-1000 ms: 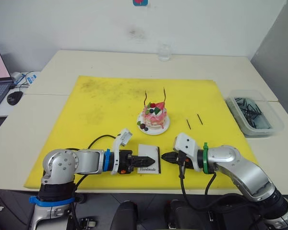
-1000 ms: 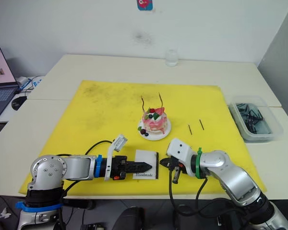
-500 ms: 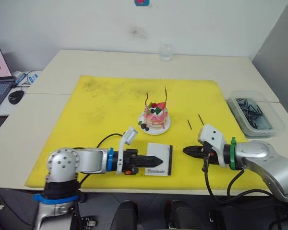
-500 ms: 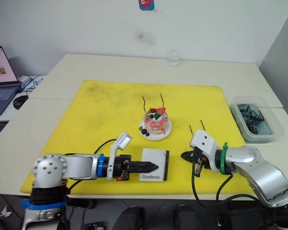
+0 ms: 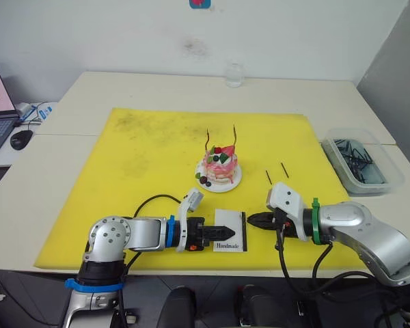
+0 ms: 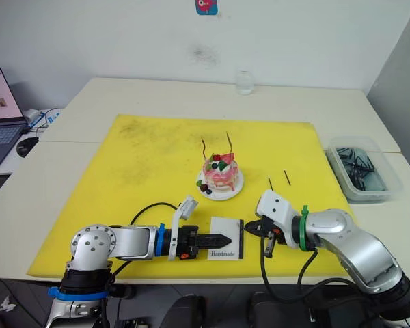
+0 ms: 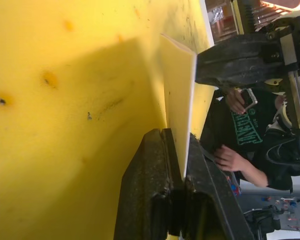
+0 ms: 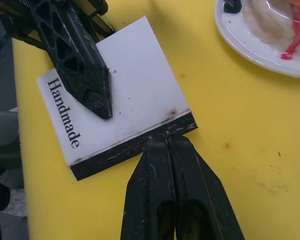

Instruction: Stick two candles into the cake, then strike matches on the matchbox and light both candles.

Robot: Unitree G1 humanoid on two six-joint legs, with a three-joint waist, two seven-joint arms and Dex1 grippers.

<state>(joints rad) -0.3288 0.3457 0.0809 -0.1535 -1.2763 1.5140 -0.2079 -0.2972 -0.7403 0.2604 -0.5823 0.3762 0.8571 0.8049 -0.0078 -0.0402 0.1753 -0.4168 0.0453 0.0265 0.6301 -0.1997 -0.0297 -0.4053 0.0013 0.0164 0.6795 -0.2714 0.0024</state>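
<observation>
Near the front edge of the yellow mat point(image 5: 143, 150), the white matchbox point(image 5: 230, 231) is held just off the surface with its black strip facing the robot's right, the left gripper point(image 5: 215, 231) clamped on it, one finger lying across its "Handmade" top. Closed fingers of the right gripper point(image 5: 250, 220) press their tips against that black strip; whether a match sits between them cannot be told. Beyond the box, the cake point(image 5: 220, 166) on its white plate point(image 5: 210, 183) carries both candles point(image 5: 235, 137) upright, two matches point(image 5: 268, 177) lie on the mat to its right, and a clear bin point(image 5: 363, 162) stands on the table farther right.
</observation>
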